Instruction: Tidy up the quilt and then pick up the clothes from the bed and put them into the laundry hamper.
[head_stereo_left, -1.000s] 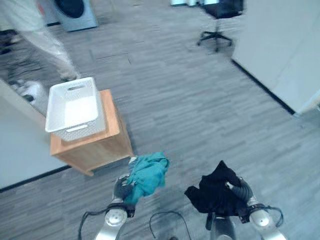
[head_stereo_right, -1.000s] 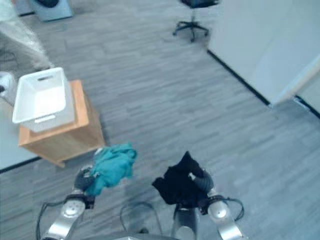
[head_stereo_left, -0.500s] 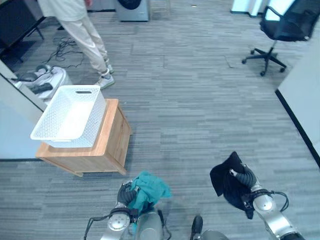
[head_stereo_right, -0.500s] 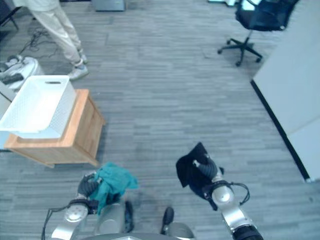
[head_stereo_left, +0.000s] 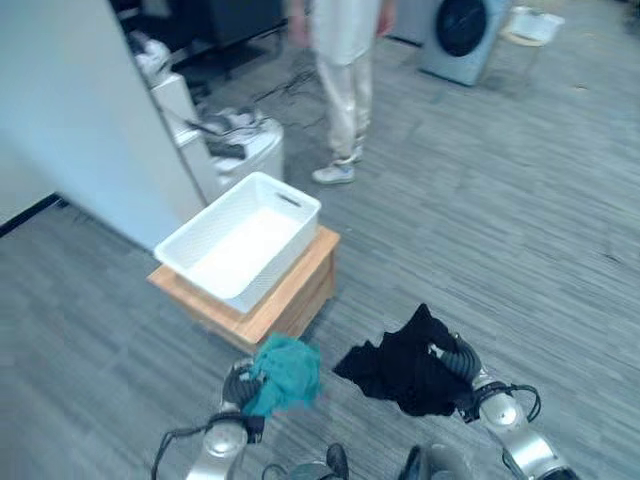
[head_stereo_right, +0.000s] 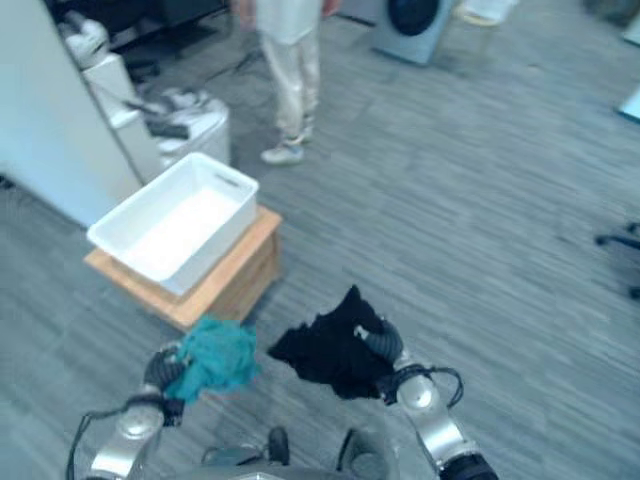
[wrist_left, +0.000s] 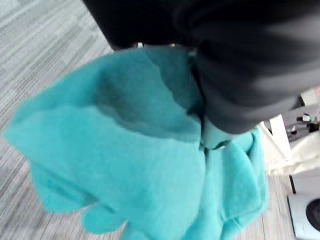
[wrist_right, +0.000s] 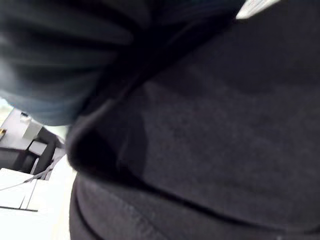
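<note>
A white laundry hamper (head_stereo_left: 240, 238) sits on a low wooden cabinet (head_stereo_left: 290, 292) on the grey floor (head_stereo_left: 520, 220), with a person (head_stereo_left: 345, 60) standing beyond it. Just in front of the cabinet, the left robot hand (head_stereo_left: 240, 382) is clenched on a teal garment (head_stereo_left: 285, 372) that hangs bunched from its fingers. To the right, the right robot hand (head_stereo_left: 458, 360) grasps a black garment (head_stereo_left: 400, 368), held above the floor.

Person (head_stereo_left: 345, 60) — head cut off
</note>
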